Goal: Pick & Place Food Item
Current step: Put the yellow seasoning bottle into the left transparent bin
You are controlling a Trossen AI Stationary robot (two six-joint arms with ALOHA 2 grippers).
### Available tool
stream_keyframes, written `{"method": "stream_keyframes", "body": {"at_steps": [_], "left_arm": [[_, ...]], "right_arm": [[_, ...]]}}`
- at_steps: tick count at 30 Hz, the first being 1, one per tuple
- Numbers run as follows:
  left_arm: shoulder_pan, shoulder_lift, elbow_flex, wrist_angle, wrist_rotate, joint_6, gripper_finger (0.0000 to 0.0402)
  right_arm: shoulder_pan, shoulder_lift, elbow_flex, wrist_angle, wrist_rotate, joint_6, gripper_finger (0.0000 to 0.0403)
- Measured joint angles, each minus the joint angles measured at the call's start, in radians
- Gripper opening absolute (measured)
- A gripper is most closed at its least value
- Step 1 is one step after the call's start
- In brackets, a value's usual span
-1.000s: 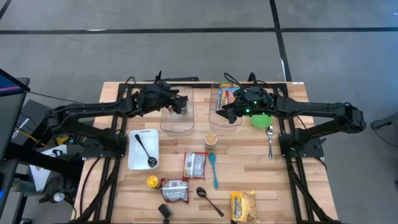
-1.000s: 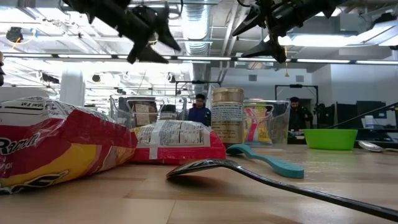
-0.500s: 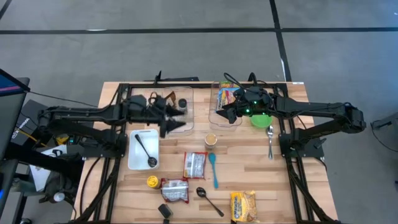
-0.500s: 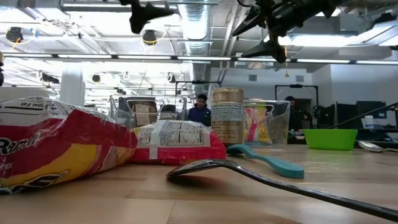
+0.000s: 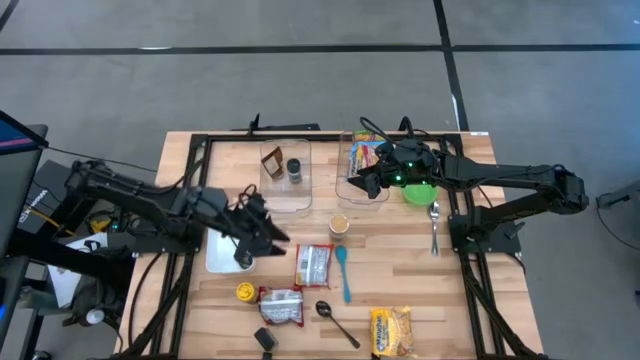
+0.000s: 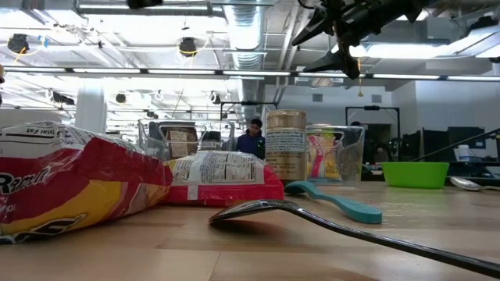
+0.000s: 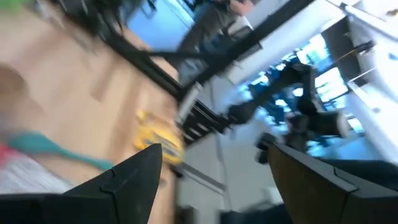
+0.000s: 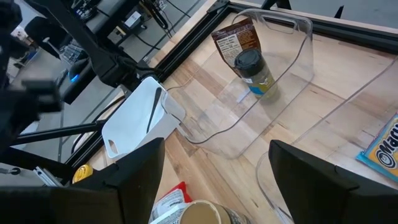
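Left gripper hangs with jaws spread, nothing between them; white tray under its wrist, red snack packet just beyond on the counter; right gripper has jaws spread too, empty, over a clear bin holding a colourful packet.

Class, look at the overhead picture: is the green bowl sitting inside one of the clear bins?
No. The green bowl stands on the bare table, to the right of the clear bin with the snack packet.
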Motion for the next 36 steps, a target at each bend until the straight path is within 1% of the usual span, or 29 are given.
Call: {"method": "stream_keyframes", "body": {"at_steps": [4,9,12,19,27,36], "left_arm": [[-0.092,0.000,0.000,-0.008,0.001,-0.171,0.0289],[-0.210,0.000,0.000,-0.008,0.045,-0.333,0.0289],[-0.277,0.000,0.000,-0.008,0.047,-0.446,0.0289],[-0.395,0.000,0.000,-0.026,0.045,-0.759,0.0289],[-0.509,0.000,0.000,-0.218,0.063,-1.107,0.0289],[-0.607,0.001,0.000,-0.536,0.061,-1.434,0.0289]], "right_arm": [[0.000,0.000,0.000,-0.001,-0.001,0.000,0.0282],[0.000,0.000,0.000,-0.001,-0.004,-0.008,0.0282],[0.000,0.000,0.000,-0.002,-0.004,-0.008,0.0282],[0.000,0.000,0.000,-0.002,-0.004,-0.008,0.0282],[0.000,0.000,0.000,-0.002,-0.005,-0.008,0.0282],[0.000,0.000,0.000,-0.002,-0.005,-0.011,0.0282]]}}
